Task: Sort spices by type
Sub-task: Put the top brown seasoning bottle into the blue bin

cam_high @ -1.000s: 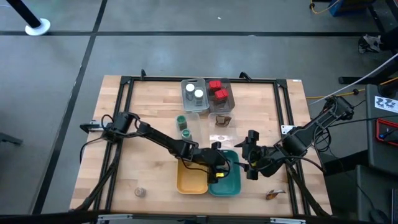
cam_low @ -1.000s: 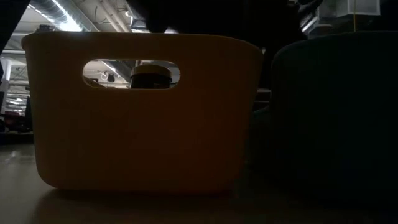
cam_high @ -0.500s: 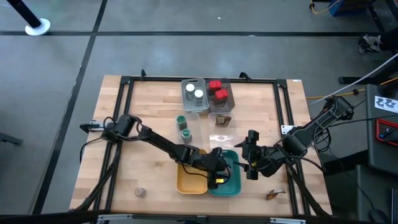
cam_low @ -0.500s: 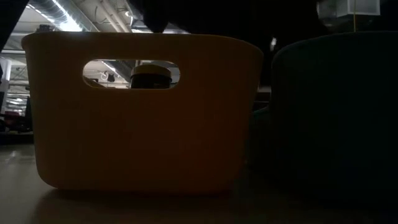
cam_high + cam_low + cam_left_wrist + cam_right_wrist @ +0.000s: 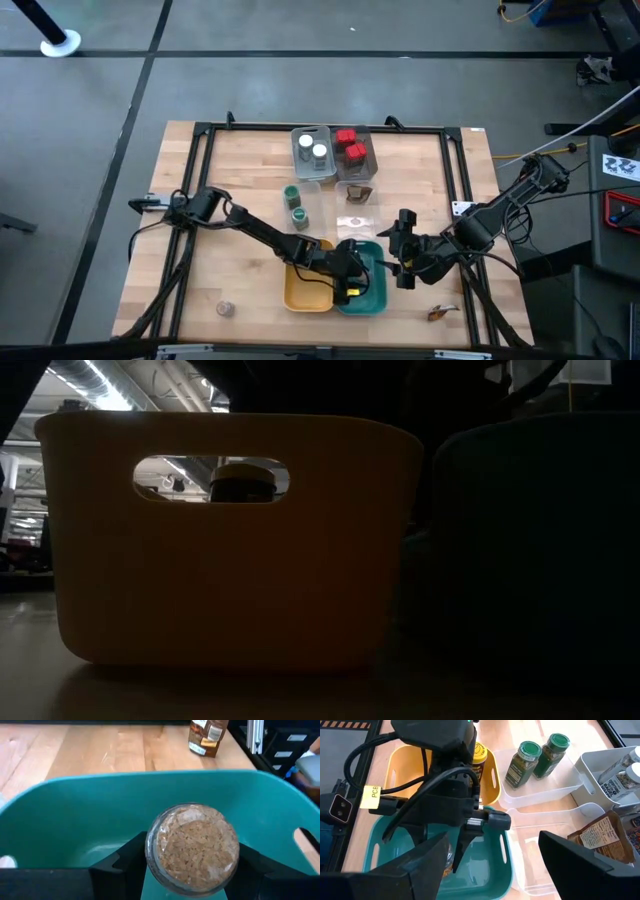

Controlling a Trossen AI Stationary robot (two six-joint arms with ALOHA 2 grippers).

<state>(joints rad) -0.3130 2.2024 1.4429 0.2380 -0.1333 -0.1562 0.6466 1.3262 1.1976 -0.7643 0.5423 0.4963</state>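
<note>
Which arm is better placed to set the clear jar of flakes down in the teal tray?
Left. The left claw already grips the jar of flakes over the teal tray. The right claw waits beside the tray, open and empty.

We are holding a clear jar (image 5: 192, 849) of tan flakes between the left gripper's (image 5: 349, 283) dark fingers (image 5: 122, 865), bottom toward the wrist camera, inside the teal tray (image 5: 75, 810). We are seeing a yellow-lidded jar (image 5: 478, 759) standing in the yellow tray (image 5: 410, 760), two green-lidded jars (image 5: 536, 757) upright side by side in a clear tray (image 5: 555, 790), and two white-lidded jars (image 5: 311, 147) in the grey tray (image 5: 296, 172) beside two red boxes (image 5: 349, 145). We are also finding a brown pouch (image 5: 206, 737) out on the counter (image 5: 90, 747) near the teal tray, and a small grey-lidded jar (image 5: 227, 309) alone by the near left corner.
</note>
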